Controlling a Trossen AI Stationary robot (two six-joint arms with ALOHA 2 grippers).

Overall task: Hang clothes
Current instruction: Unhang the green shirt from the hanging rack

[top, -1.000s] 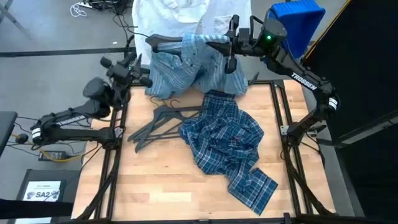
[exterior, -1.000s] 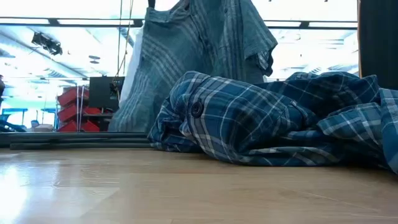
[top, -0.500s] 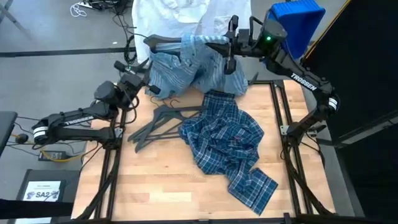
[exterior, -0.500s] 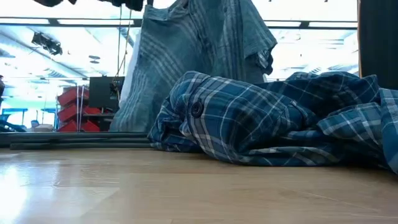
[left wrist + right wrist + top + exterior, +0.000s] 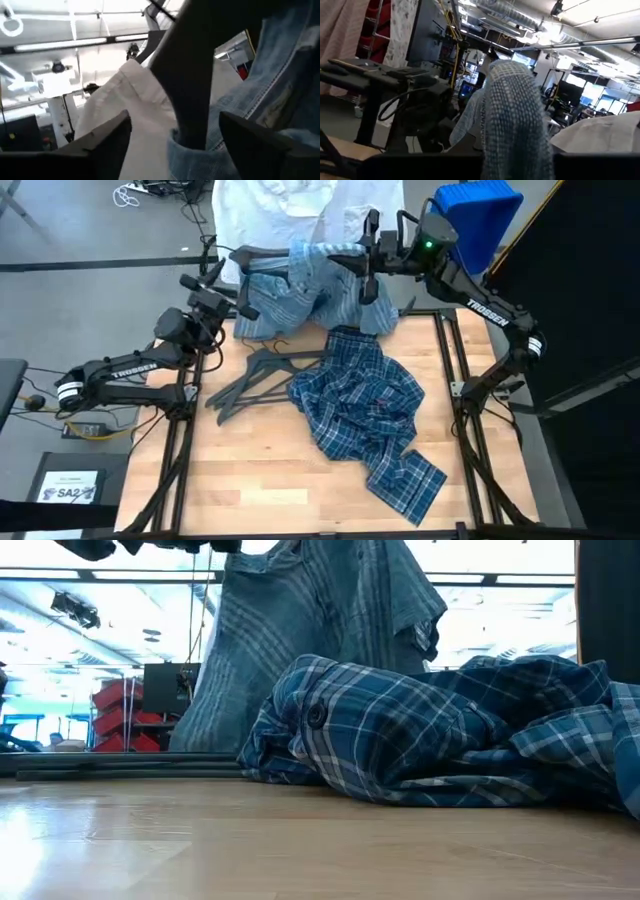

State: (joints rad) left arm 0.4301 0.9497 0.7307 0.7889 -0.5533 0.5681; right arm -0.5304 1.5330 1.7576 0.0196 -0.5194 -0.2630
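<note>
High view: striped shirt [image 5: 300, 285] draped over a hanger [image 5: 262, 256], held up above the table's [image 5: 270, 480] far edge. Right gripper [image 5: 366, 252] at the hanger's right end, clamped on hanger and cloth. Left gripper [image 5: 243, 300] at the shirt's left edge, just below the hanger's left arm, fingers spread. White shirt [image 5: 275, 210] hanging beyond the table, behind the striped one. Plaid shirt [image 5: 365, 415] crumpled on the table, stretching from the centre toward the near right. Two spare hangers [image 5: 250, 380] flat on the wood, just left of the plaid, touching its edge.

Low view: plaid shirt [image 5: 440, 730] heaped on the tabletop; striped shirt [image 5: 310, 630] hanging behind it. Dark arm parts [image 5: 140, 545] along the top left edge.

Left wrist view: two fingers [image 5: 100, 145] spread wide, the hanger's dark arm [image 5: 200, 65] between them, striped cloth [image 5: 275, 100] beside it, white shirt [image 5: 130, 110] behind.

Right wrist view: fold of striped cloth [image 5: 512, 110] rising from between the fingers, pinched there.
</note>
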